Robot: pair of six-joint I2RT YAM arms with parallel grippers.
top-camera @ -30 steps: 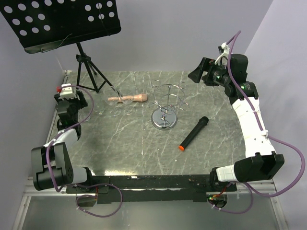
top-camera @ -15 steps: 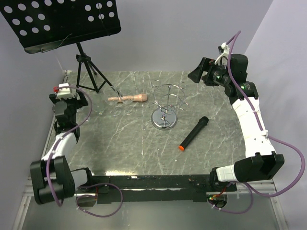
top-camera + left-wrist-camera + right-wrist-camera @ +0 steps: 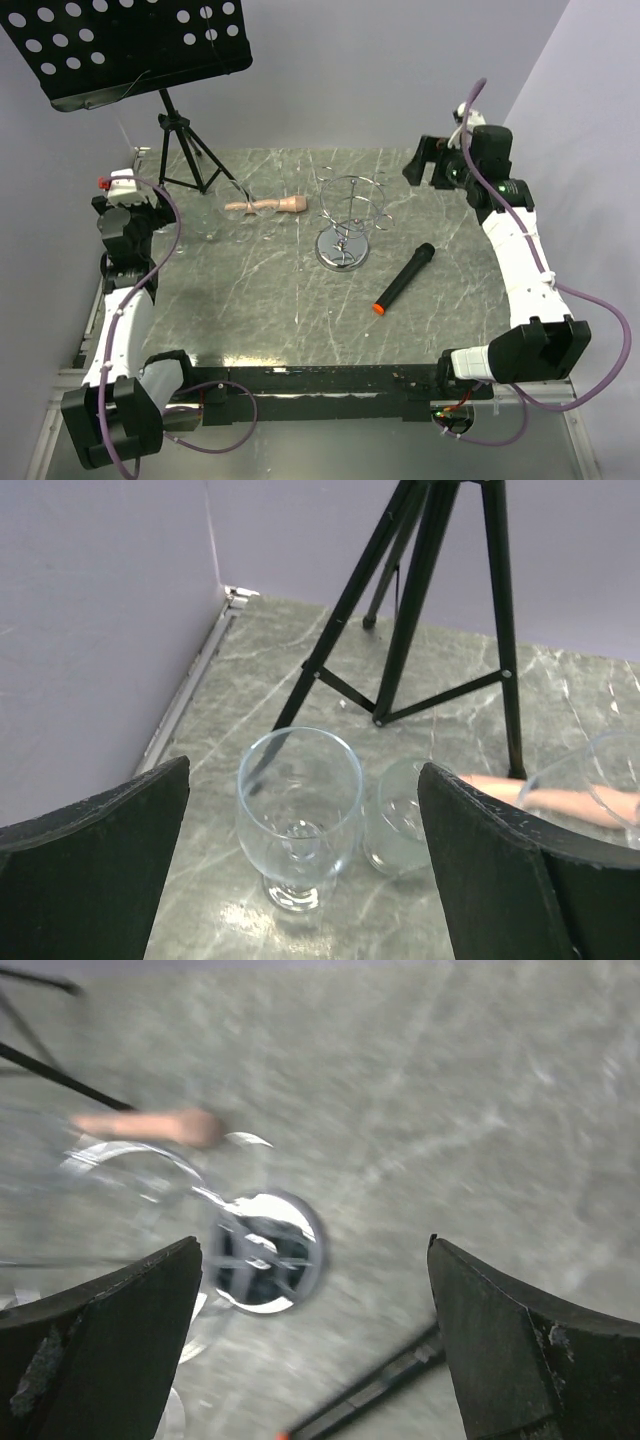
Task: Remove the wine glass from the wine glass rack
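Observation:
The chrome wine glass rack [image 3: 343, 222] stands mid-table on its round disc base [image 3: 266, 1251]; the blurred views do not show whether a glass hangs on it. A clear wine glass [image 3: 300, 810] stands upright on the table, faint in the top view [image 3: 207, 226], with a second glass [image 3: 402, 815] right beside it. My left gripper [image 3: 305, 770] is open and empty, a little back from and above the upright glass, at the table's left edge [image 3: 138, 222]. My right gripper [image 3: 315, 1245] is open and empty, high at the back right [image 3: 425, 165], looking down at the rack.
A black tripod music stand [image 3: 180, 150] rises at the back left, its legs just behind the glasses [image 3: 400, 630]. A pink wooden piece [image 3: 268, 206] lies beside another glass [image 3: 600, 780]. A black microphone [image 3: 403, 278] with an orange end lies right of the rack.
My left gripper has drawn back to the left and risen, away from the glasses. My right gripper has pulled back toward the right and tilted down. The rack and glasses have not moved.

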